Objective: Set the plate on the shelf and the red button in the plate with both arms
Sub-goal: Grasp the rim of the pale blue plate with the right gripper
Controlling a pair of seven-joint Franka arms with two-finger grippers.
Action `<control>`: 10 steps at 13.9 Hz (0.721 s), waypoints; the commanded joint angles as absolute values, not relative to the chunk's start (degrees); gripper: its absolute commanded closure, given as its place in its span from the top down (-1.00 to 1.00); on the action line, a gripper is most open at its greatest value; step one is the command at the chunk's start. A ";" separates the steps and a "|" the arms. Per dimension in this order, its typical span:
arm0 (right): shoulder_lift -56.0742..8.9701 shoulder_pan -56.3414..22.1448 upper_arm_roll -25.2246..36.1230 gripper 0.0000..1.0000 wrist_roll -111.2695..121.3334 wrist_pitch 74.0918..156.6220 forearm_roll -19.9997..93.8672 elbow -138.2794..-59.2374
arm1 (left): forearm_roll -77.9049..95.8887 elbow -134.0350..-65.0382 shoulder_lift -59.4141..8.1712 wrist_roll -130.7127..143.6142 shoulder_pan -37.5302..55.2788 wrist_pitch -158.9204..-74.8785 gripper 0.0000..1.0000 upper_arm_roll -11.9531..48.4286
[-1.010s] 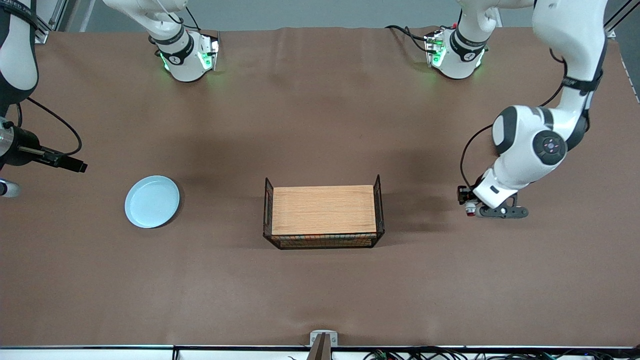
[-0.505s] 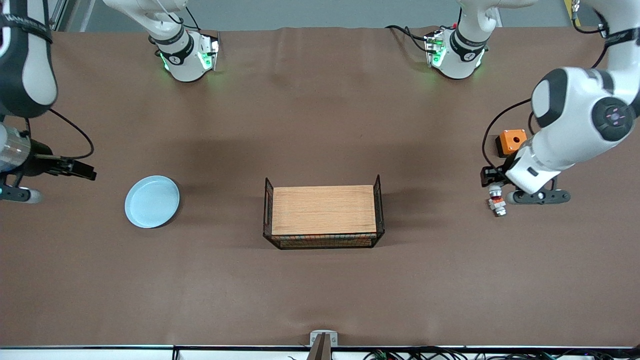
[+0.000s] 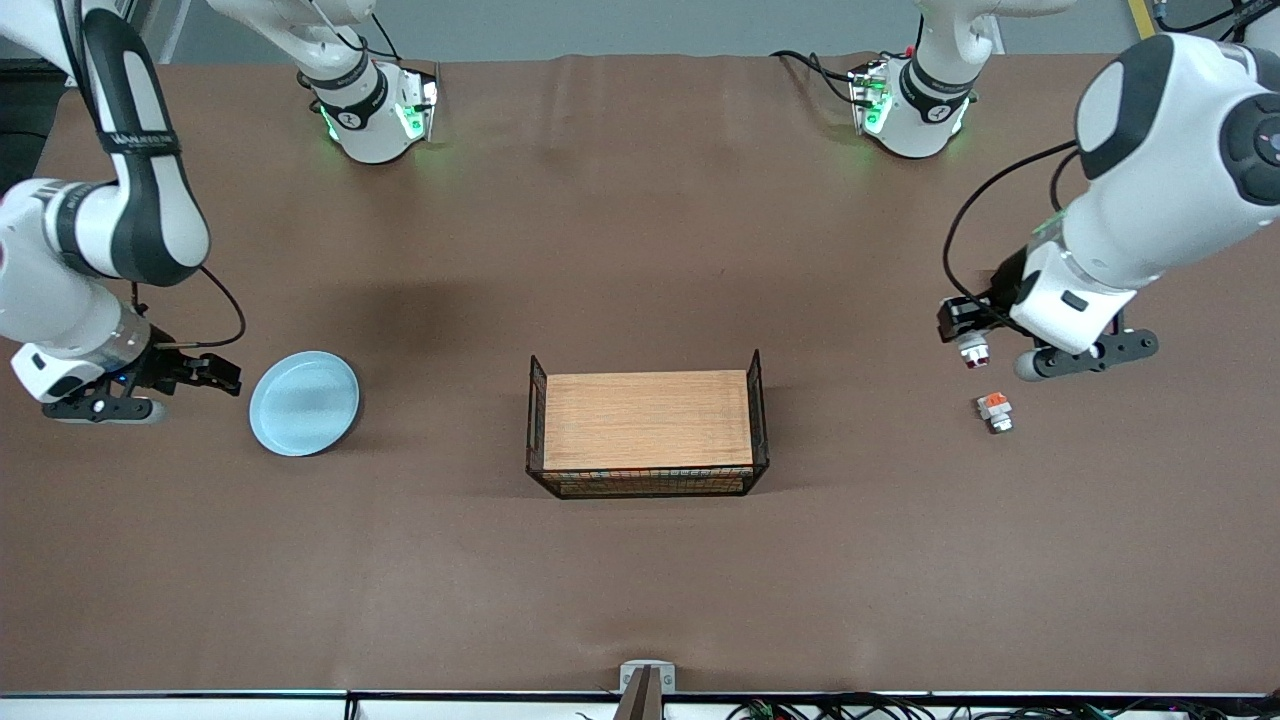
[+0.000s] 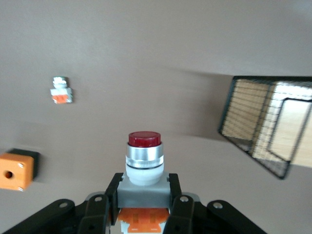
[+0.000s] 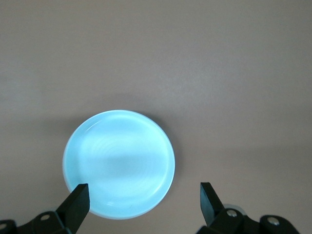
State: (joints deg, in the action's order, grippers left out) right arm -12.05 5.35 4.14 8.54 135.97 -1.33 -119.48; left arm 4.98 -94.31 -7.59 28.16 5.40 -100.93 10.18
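Note:
The pale light-blue plate [image 3: 304, 402] lies on the brown table toward the right arm's end. My right gripper [image 3: 222, 376] is open and empty, just beside the plate's rim. In the right wrist view the plate [image 5: 119, 163] lies partly between the open fingers of that gripper [image 5: 142, 197]. My left gripper [image 3: 962, 330] is shut on the red button [image 3: 972, 350] and holds it above the table toward the left arm's end. In the left wrist view the red button [image 4: 144, 161] stands in that gripper [image 4: 144, 187] with its dark red tip pointing out.
A wire rack with a wooden board [image 3: 648, 420] stands mid-table and also shows in the left wrist view [image 4: 273, 126]. A white-and-orange button with a silvery tip [image 3: 993, 411] lies under the left gripper. An orange box [image 4: 17, 170] sits nearby.
My left gripper has risen with the red button and moved off the silvery-tipped button. My right arm has swung in from the table's end, up to the plate.

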 commanded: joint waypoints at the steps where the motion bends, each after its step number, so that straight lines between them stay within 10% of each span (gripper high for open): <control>1: -15.01 7.56 3.52 1.00 11.77 144.73 -1.32 -123.39 | 5.89 -91.23 -8.96 33.38 5.54 -99.49 -0.37 11.77; 10: -25.40 14.57 -0.33 1.00 15.29 153.28 -1.23 -123.93 | 7.47 -90.62 -9.49 35.60 5.36 -99.93 -0.37 12.04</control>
